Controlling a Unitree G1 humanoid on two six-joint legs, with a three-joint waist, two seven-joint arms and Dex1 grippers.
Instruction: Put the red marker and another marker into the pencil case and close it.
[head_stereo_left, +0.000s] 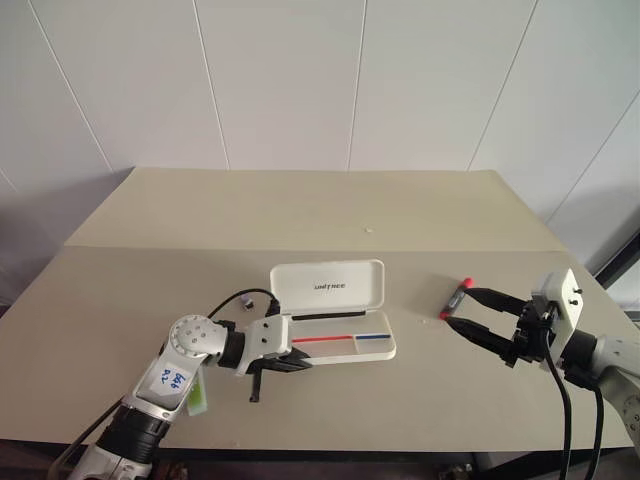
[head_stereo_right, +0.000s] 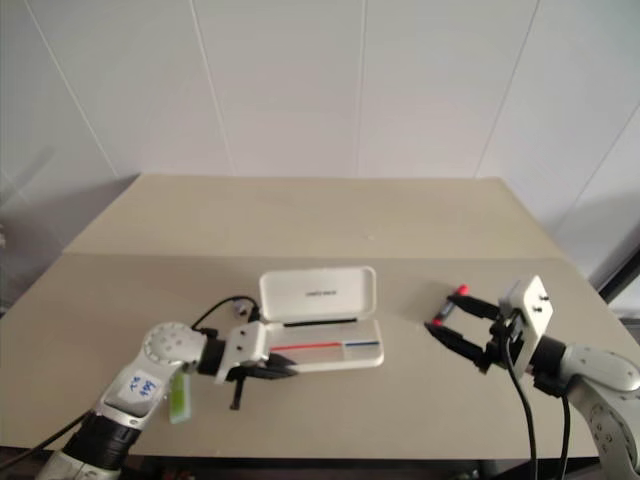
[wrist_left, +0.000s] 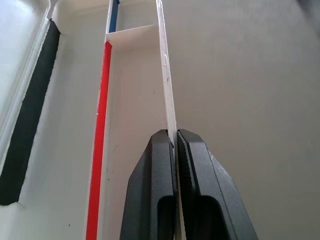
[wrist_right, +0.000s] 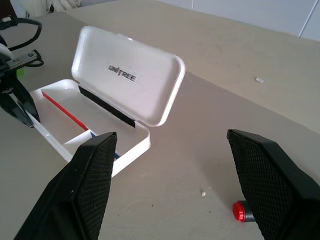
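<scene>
The white hard-plastic hinged pencil case (head_stereo_left: 335, 335) is lying open near the middle of the beige surface (head_stereo_left: 300, 215), its lid standing up at the far side and its tray, with a red and a blue stripe inside, still holding no marker. The near front wall of the tray is being pinched by the left hand (wrist_left: 176, 145), its two black fingers pressed together on the thin rim. A slip could be caused here: the rim is thin and smooth, so if the tray is dragged or tilted by this grip, the case may skid or the lid may drop shut before anything is put in.

The short red marker with a dark middle (head_stereo_left: 456, 297) is lying to the right of the case, well apart from it. The right hand (head_stereo_left: 468, 311) is being held with its fingers spread wide well above the table, not around the marker, nothing gripped yet. If the fingers are closed off-centre, the stubby barrel could roll or be flicked away.

The chunky light green marker (head_stereo_left: 200, 392) is lying at the near left, partly hidden beneath the left arm, and could be knocked by it.
</scene>
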